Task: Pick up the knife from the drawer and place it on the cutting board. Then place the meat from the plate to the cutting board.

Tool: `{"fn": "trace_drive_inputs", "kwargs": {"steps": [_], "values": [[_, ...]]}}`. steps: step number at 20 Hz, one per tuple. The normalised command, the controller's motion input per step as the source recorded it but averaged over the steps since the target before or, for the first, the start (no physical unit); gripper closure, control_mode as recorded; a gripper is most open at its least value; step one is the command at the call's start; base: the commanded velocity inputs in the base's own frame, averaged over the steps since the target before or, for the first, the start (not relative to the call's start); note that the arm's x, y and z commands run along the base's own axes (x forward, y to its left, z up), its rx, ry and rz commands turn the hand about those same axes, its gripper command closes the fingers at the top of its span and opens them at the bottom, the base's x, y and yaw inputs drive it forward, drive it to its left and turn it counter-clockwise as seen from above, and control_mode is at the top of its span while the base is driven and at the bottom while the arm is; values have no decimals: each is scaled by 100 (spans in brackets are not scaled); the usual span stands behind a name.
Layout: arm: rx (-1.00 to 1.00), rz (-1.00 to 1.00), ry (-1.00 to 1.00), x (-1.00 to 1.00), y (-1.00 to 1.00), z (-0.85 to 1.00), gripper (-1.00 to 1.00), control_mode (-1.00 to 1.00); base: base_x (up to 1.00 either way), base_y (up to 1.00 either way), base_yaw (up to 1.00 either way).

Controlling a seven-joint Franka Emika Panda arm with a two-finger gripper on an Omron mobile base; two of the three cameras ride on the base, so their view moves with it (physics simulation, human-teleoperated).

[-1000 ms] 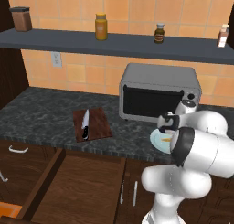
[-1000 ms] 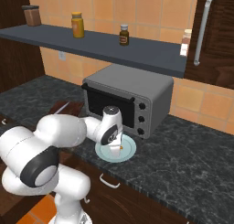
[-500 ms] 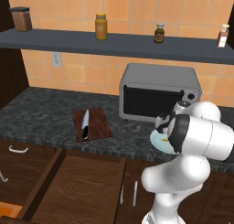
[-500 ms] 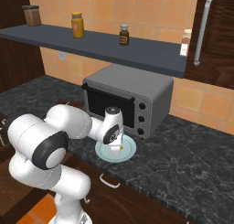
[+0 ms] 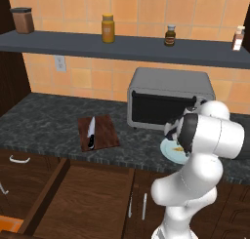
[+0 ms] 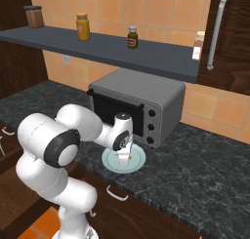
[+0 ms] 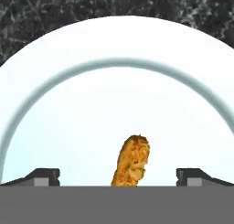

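Observation:
The knife (image 5: 91,132) lies on the dark reddish cutting board (image 5: 104,133), black handle toward the counter's front. To the right, in front of the toaster oven, the pale plate (image 6: 139,159) (image 7: 114,65) (image 5: 167,150) carries the small orange-tan meat (image 7: 131,161) (image 6: 124,158). My gripper (image 7: 118,176) (image 6: 124,152) points down onto the plate and is open, one fingertip (image 7: 44,176) on each side of the meat, not touching it. The drawer (image 5: 83,204) stands pulled out at the lower left. My own arm hides the hand in the left base view.
The grey toaster oven (image 5: 168,97) stands right behind the plate. A shelf (image 5: 122,47) above holds jars and bottles. Cabinet fronts with white handles (image 5: 137,206) sit below the counter. Dark speckled counter (image 6: 205,165) stretches to the right of the plate.
The arm's elbow has swung up and closer to the counter. The hand stays over the plate, jaws still wide around the meat.

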Motion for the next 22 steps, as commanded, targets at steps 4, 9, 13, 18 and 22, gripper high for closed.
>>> {"fn": "trace_drive_inputs", "kwargs": {"steps": [4, 9, 13, 18, 22], "values": [[0, 0, 4, 1, 1, -38, 100, -100, 0, 0, 0], [0, 0, 0, 0, 21, -27, 100, -100, 0, 0, 0], [0, 0, 0, 0, 35, -12, 100, -100, 0, 0, 0], [1, -1, -5, -20, 27, 4, 100, -100, 0, 0, 0], [1, -3, -14, -74, 1, 88, 100, -100, 0, 0, 0]]}}
